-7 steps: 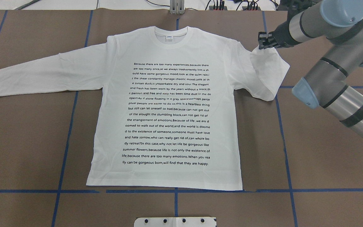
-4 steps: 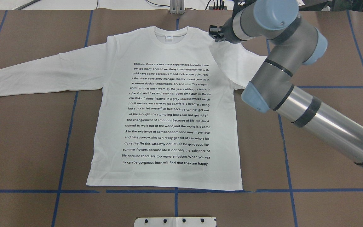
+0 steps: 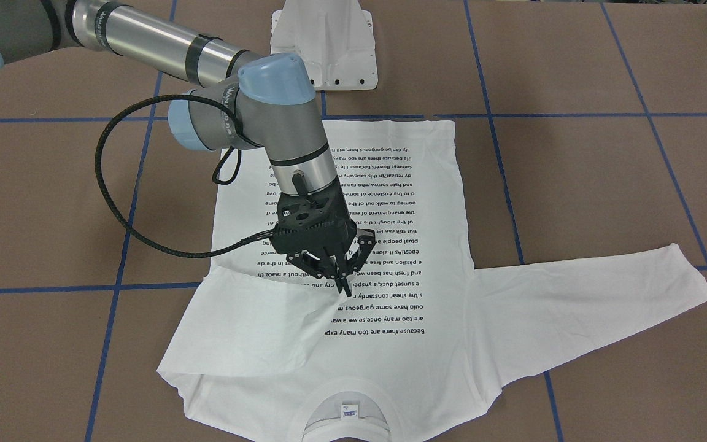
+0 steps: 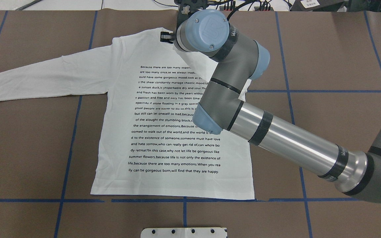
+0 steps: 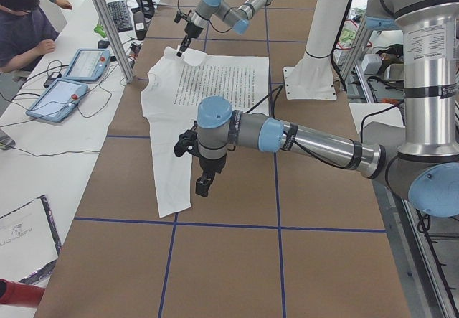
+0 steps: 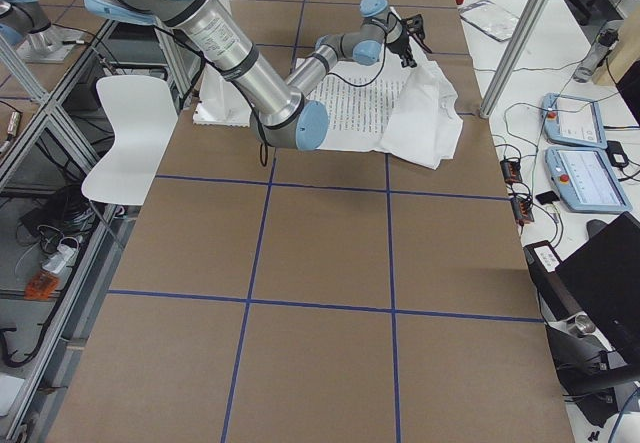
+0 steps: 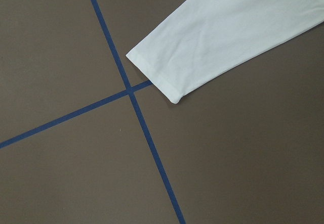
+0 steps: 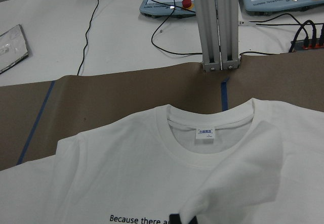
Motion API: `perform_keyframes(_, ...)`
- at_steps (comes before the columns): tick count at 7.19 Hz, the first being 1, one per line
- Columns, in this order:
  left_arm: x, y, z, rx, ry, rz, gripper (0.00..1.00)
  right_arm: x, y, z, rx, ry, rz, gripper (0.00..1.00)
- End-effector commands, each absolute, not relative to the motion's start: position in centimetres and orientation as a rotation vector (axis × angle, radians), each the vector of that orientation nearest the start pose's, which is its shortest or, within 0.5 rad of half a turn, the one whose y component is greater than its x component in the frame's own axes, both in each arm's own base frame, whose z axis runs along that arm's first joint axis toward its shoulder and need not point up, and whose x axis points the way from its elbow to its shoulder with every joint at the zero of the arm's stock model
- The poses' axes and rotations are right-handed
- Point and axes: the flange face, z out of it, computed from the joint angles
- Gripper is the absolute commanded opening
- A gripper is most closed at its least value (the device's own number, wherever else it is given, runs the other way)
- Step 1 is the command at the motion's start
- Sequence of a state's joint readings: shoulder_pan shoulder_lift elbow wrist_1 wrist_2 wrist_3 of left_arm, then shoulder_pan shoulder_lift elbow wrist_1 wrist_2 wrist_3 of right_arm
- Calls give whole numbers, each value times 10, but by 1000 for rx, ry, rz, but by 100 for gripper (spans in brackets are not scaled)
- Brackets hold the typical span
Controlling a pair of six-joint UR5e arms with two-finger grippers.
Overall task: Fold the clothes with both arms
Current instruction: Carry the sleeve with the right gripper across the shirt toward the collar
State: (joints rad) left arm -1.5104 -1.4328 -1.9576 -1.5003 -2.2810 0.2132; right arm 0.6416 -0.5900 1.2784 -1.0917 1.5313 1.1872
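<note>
Front-facing view: T-shirt point(image 3: 445, 233) lies flat mid-frame on table point(image 3: 574, 184); right gripper point(image 3: 342, 283) pinches its sleeve point(image 3: 255, 331), folded over the text. Left gripper point(image 5: 204, 184) hovers over other cuff point(image 7: 162, 82), jaws open.

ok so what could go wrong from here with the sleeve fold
1. The right gripper pinches the folded sleeve into a raised ridge over the text of the T-shirt; released here, it may land creased and crooked.
2. Its black cable loops out beside the shirt's edge and could catch fabric if it sags.
3. The left gripper hangs above the other cuff, apart from it; a sloppy descent might shove it instead of gripping.
</note>
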Motion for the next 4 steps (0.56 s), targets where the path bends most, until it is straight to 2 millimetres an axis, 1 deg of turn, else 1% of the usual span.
perform_keyframes(1,-43,-433,548,216,697,321,100,-597,-557,64,652,-983,249,0)
perform_keyframes(2,-43,-433,549,215,697,320,100,-610,-545,58,649,-989,234,0)
perform_keyframes(3,-42,-433,550,211,698,321,100,-620,-536,53,643,-995,222,0)
perform_keyframes(4,-43,-433,551,210,698,319,100,-632,-522,53,650,-990,214,0)
